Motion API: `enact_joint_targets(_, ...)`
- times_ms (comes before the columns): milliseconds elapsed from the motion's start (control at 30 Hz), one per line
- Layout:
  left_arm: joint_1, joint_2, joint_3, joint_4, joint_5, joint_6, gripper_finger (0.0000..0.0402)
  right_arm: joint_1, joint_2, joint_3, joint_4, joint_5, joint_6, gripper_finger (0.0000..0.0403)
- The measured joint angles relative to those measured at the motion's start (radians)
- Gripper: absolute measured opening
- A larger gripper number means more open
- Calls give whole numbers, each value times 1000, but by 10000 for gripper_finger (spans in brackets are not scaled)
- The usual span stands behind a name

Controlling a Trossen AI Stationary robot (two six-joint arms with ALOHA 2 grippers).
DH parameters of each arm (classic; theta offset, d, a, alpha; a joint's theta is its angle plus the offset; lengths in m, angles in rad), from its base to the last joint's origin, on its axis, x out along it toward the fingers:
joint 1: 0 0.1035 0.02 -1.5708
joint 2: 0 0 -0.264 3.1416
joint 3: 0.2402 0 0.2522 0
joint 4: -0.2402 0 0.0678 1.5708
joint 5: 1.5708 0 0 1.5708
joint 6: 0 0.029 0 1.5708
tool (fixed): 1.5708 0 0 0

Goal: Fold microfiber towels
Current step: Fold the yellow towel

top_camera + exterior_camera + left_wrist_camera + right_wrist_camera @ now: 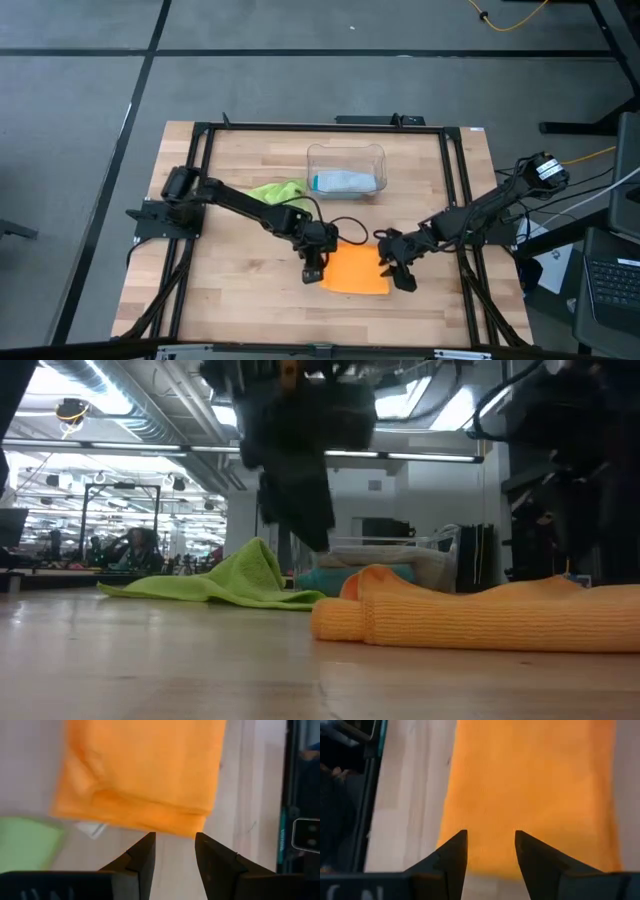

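Observation:
The orange towel (355, 270) lies folded on the wooden table, its rolled fold edge (345, 618) toward the table's left. My left gripper (312, 268) hangs open just off that left edge, with nothing between its fingers (175, 840); the towel (145, 770) lies ahead of them. My right gripper (402, 274) stands open over the towel's right edge (530, 795), also with nothing between its fingers. A lime green towel (278, 192) lies crumpled on the table farther back. A teal blue towel (345, 181) lies inside the clear bin (346, 152).
The clear plastic bin stands at the table's far middle. A black frame (455, 190) runs around the table's edges. Bare wood lies at the near left (230, 290). Beyond the table's right edge is a laptop (610, 280).

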Motion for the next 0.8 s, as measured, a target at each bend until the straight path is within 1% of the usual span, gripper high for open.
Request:
enact_joint_targets(100,-3,-58,1,-104,-71,2,129,-27,7,1,5,111,-40,167)
enact_joint_targets(133,-6,-72,2,-130,-93,5,129,-38,13,1,6,133,-63,167)
enact_joint_targets(200,-11,-97,2,-205,-129,5,129,-54,32,0,36,139,-122,167)
enact_joint_targets(300,-30,-116,2,-291,-163,30,129,-61,61,10,81,129,-203,167)
enact_joint_targets(433,-58,-119,1,-410,-170,78,129,-64,134,74,82,126,-319,167)
enact_joint_targets(500,-72,-119,1,-451,-184,80,129,-67,182,119,77,105,-382,167)
enact_joint_targets(600,-93,-119,1,-467,-220,74,129,-82,243,180,51,58,-459,167)
enact_joint_targets(733,-120,-119,1,-543,-238,47,129,-109,297,250,-24,-8,-509,167)
enact_joint_targets(800,-132,-119,1,-594,-270,33,129,-121,305,277,-78,-31,-547,167)
